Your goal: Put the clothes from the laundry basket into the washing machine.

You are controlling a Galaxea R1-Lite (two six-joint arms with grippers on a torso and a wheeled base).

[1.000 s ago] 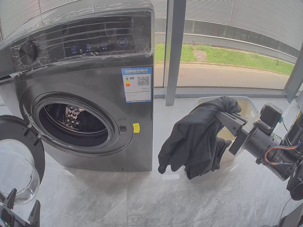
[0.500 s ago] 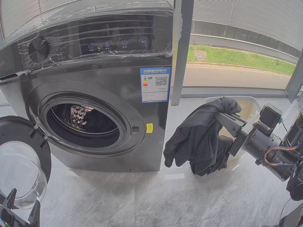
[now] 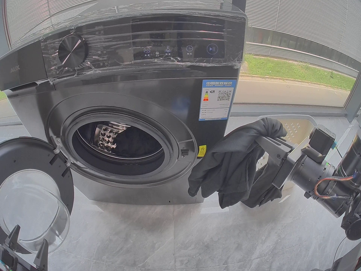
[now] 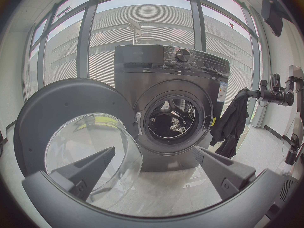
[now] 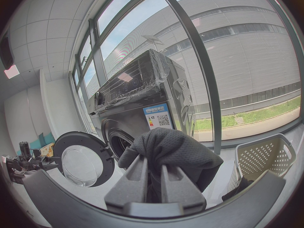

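Beside the washing machine [image 3: 150,87], a dark garment [image 3: 229,162] is being pinched in the right end effector [image 3: 267,142], imo best being fed hem-first into the drum [image 3: 120,147].

Underfoot I note a pale grey marble-look floor [image 3: 158,238] with faint tile seams, running back to a low grey window sill [image 3: 293,110]. Tall panes in dark frames, one upright post [image 5: 202,67] among them, look onto a road [image 3: 285,93], then a strip of grass [image 3: 297,70], then a big building [image 3: 301,12] clad in grey horizontal ribbing. Above me: square white ceiling tiles [image 5: 41,16], one lit panel [image 5: 11,71], and a plain white wall [image 5: 60,108] meeting them.
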